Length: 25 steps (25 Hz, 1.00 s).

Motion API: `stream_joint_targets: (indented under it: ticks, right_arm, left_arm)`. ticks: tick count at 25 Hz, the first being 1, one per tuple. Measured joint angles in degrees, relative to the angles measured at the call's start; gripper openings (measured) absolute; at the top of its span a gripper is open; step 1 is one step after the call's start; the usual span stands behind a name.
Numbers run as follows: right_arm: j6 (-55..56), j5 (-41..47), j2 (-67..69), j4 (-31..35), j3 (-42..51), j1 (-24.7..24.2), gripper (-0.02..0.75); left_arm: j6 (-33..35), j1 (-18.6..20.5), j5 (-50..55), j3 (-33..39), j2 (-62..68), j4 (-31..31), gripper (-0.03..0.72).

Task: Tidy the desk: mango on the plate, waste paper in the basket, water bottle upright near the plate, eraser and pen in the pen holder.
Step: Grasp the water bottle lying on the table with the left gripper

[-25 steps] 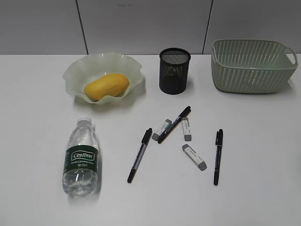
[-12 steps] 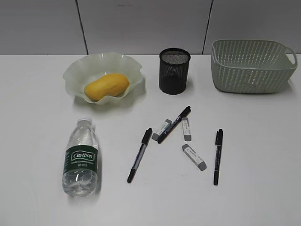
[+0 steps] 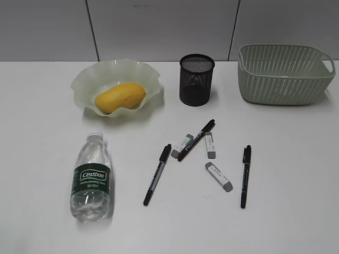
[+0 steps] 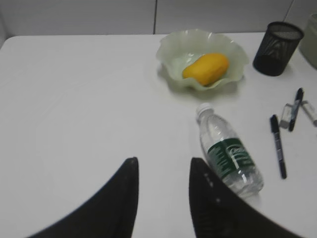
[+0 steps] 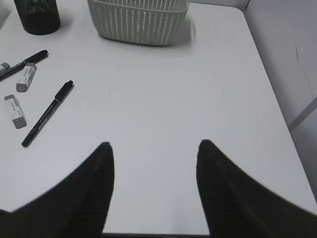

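Next to the plate [image 3: 85, 84], my water bottle [image 3: 90, 179] lies flat same as before, nothing's budged; left gripper [image 4: 162, 166] and right gripper [image 5: 154, 151] both spread, empty.

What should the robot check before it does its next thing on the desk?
1. Mango on the plate: ok.
2. Water bottle upright: not ok, it lies on its side.
3. Pens and erasers in the pen holder: not ok, three pens and three erasers lie on the desk.
4. Waste paper in the basket: cannot tell, no paper shows.
5. Left claw open and empty: ok.
6. Right claw open and empty: ok.
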Motion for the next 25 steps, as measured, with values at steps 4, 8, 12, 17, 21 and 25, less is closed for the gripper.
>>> stream_joint_targets:
  ticks: [4, 8, 12, 17, 21, 25]
  right_arm:
    - [0.82, 0.12, 0.0, -0.17, 0.0, 0.0, 0.433]
    - [1.01, 0.14, 0.0, -0.17, 0.0, 0.0, 0.433]
    - [1.01, 0.14, 0.0, -0.17, 0.0, 0.0, 0.434]
    - [1.06, 0.18, 0.0, -0.26, 0.0, 0.0, 0.435]
    - [1.06, 0.18, 0.0, -0.33, 0.0, 0.0, 0.433]
    - [1.11, 0.18, 0.0, -0.33, 0.0, 0.0, 0.394]
  left_arm:
    - [1.51, 0.0, -8.5, -0.54, 12.14, -6.33, 0.352]
    - [11.54, 0.0, -14.37, -1.65, 31.55, -21.14, 0.467]
    - [19.4, -0.59, -17.8, -6.77, 52.05, -29.01, 0.512]
    - [12.78, -8.6, -18.04, -16.6, 71.11, -20.81, 0.519]
    - [-7.26, -17.83, -13.72, -22.84, 84.05, 0.68, 0.519]
    - [-14.96, -20.74, -11.97, -27.8, 94.04, 6.29, 0.546]
